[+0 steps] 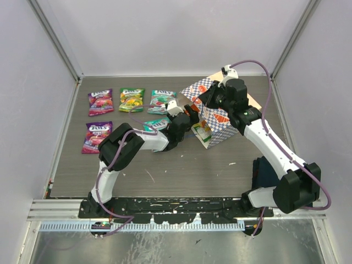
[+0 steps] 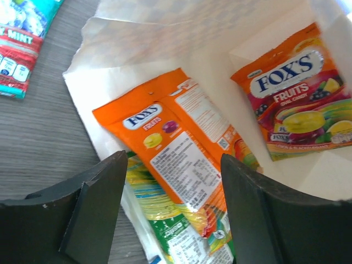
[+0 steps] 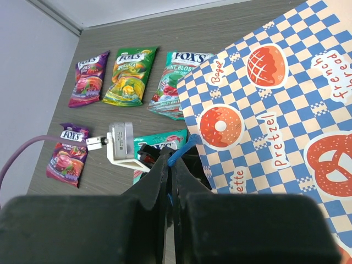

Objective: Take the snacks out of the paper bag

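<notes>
On the grey bench the tan paper bag with blue-white checks lay on its side, mouth facing the left gripper, whose jaws stood open astride a flat glossy orange candy packet inside. The right gripper was clamped on the bag's thin blue cord handle. The packet looked light, floppy and slick; a pinch across its narrow width seemed best. Its long axis slanted between the jaws, back up.

Right gripper is seen pinched shut on the blue cord handle of the paper bag. Purple packet, green packet and teal packet are laid in a row on the table. A second purple packet is set apart.
</notes>
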### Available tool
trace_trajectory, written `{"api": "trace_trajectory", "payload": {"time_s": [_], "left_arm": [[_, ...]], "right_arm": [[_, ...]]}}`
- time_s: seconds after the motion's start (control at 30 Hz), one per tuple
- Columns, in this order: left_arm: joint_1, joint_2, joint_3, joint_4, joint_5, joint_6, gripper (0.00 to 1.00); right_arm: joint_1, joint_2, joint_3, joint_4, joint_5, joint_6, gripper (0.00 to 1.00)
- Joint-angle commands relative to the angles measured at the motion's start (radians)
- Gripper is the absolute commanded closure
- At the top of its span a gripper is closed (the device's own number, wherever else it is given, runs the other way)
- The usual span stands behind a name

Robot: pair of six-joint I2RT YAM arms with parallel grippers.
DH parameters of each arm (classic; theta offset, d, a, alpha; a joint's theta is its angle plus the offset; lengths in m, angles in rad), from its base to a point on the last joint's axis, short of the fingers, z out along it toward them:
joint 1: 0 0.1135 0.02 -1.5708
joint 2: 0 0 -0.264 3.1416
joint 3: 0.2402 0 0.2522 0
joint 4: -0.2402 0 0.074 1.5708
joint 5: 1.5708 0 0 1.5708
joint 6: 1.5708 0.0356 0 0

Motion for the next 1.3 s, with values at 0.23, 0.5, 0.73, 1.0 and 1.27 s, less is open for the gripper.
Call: {"api": "trace_trajectory", "payload": {"time_s": [0.23, 0.5, 0.73, 1.0, 1.27], "left_arm": [[0.145, 0.032, 0.086, -0.109, 0.3, -0.147, 0.45], [0.149, 0.05, 0.153, -0.245, 0.394, -0.183, 0.42], [0.148, 0.051, 0.136, -0.287, 0.461, -0.247, 0.39], [0.15, 0.072, 0.161, -0.297, 0.471, -0.26, 0.39], [0.157, 0.133, 0.254, -0.284, 0.45, -0.24, 0.54]], "right_arm": [[-0.007, -0.017, 0.015, 0.056, -0.015, 0.004, 0.99], [-0.012, -0.015, 0.014, 0.056, -0.016, 0.002, 0.99], [-0.013, -0.008, 0.015, 0.057, -0.022, 0.002, 0.99], [-0.016, -0.013, 0.018, 0.057, -0.025, 0.002, 0.99], [-0.024, -0.017, 0.017, 0.056, -0.026, -0.004, 0.99]]}}
